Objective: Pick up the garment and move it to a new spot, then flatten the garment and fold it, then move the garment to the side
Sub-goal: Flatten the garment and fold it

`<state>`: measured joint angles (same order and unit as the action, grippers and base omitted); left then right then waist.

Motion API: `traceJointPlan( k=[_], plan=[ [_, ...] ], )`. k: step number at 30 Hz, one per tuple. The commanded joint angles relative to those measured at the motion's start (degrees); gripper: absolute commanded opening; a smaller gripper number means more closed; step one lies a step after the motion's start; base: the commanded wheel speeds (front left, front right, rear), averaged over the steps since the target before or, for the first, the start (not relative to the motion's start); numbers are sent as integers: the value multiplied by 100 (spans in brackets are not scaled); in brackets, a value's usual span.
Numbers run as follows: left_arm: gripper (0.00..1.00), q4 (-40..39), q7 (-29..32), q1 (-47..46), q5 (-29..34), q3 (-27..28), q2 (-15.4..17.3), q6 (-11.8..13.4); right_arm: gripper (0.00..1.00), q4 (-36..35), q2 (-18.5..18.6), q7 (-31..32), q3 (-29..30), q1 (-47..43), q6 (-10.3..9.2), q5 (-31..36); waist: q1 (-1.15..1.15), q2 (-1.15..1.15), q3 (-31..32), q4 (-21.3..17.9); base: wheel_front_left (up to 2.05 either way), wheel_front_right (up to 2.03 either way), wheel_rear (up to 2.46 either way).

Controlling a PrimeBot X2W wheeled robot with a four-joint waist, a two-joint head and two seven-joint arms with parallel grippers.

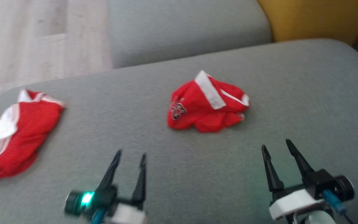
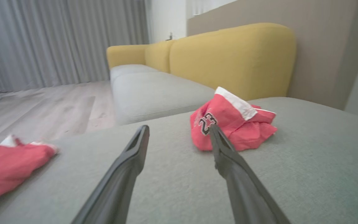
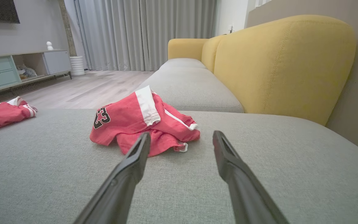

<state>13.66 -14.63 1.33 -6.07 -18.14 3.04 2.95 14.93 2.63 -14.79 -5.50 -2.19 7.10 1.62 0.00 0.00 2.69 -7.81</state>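
**A:** Where is the garment?

**B:** The garment (image 1: 207,104) lies crumpled on the cushion (image 1: 197,180), near the middle, at my 12 o'clock. A white band crosses its top, and "23" shows on its left part.

**A:** And your grippers?

**B:** Both are spread wide and hold nothing. From my left gripper (image 1: 131,153) the garment sits at 1 o'clock. From my right gripper (image 1: 276,143) it sits at 11 o'clock. Each is near it and neither touches it. I cannot tell whether my fingers rest on the cushion or hang just above it.

**A:** Anything else on the cushion?

**B:** A second red-and-white piece (image 1: 14,133) lies at my 9 o'clock by the cushion's left edge, well apart from the garment. The yellow backrest (image 1: 312,18) stands at 1 o'clock, beyond the cushion.
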Motion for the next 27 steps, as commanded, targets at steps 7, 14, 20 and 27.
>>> traceJointPlan(
  k=[7, 14, 20, 27],
  plan=[
    [100, 1116, -37, -2238, 278, -906, -16, 10, 100, -347, 25, -21, -353, 693, 39, -138, 0, 0, -1032, -1108, 0, 0, 0],
    [100, 2479, 35, -3977, 177, -2118, -16, 153, 100, -433, 25, -21, -518, 1019, 39, -536, 0, 0, -1727, -1824, 0, 0, 0],
    [100, 3110, 161, -4812, -86, -2752, -16, 189, 100, -463, 25, -21, -625, 1133, 39, -746, 0, 0, -2111, -2225, 0, 0, 0],
    [100, 3886, 508, -5690, -209, -3446, -16, 380, 100, -513, 25, -21, -723, 1271, 39, -956, 0, 0, -2578, -2470, 0, 0, 0]
  ],
)
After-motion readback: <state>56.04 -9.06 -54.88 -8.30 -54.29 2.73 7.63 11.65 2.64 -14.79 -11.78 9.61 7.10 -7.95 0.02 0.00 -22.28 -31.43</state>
